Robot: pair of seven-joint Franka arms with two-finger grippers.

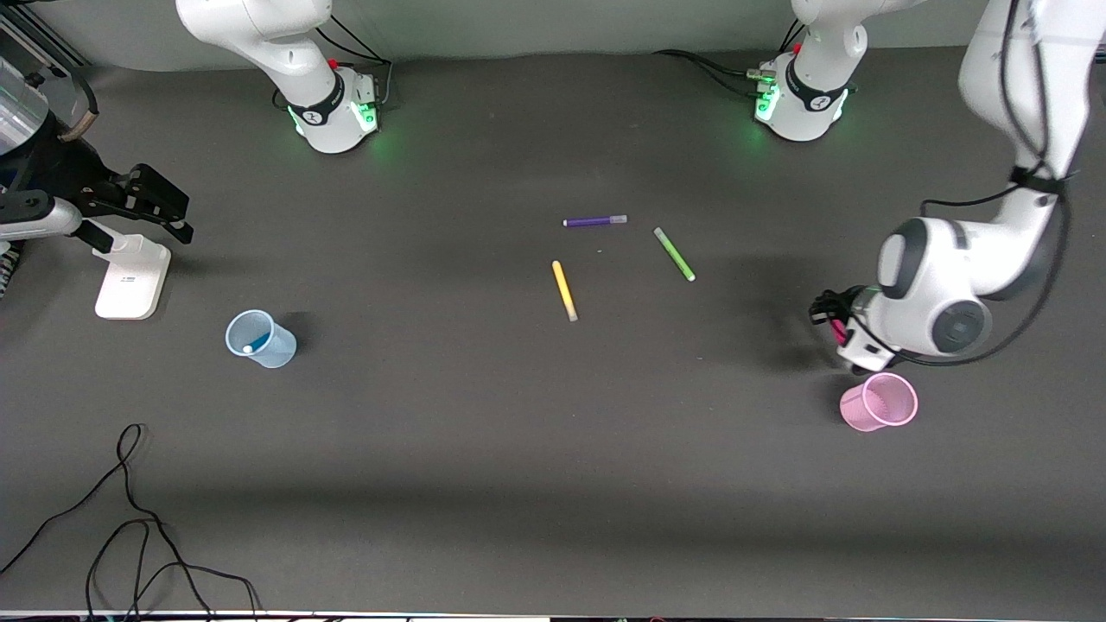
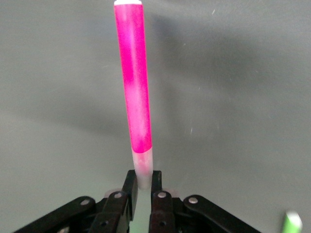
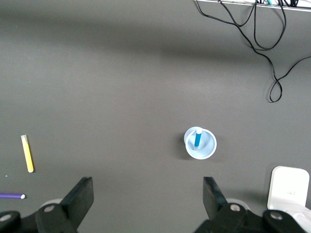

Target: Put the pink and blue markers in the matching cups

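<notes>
The blue marker (image 3: 197,139) is already standing in the blue cup (image 1: 260,339) at middle left of the front view, so the risk is all at lower right, where the left gripper (image 2: 142,187) is pinching the pink marker (image 2: 133,82) by its pale end, just above the pink cup (image 1: 880,403). That grip is sitting so near the tip that the long body is sticking out free; it looks likely to swing or slip if the arm is moving briskly. The marker is also taller than the cup, so let go off-centre or tilted it could catch the rim, tip the light cup over, or roll out across the table (image 1: 484,449). The right gripper (image 3: 148,196) is waiting with its fingers spread wide at the upper left edge of the front view, holding nothing. The yellow marker (image 1: 564,290), green marker (image 1: 674,253) and purple marker (image 1: 594,221) are lying mid-table, well clear of both cups
</notes>
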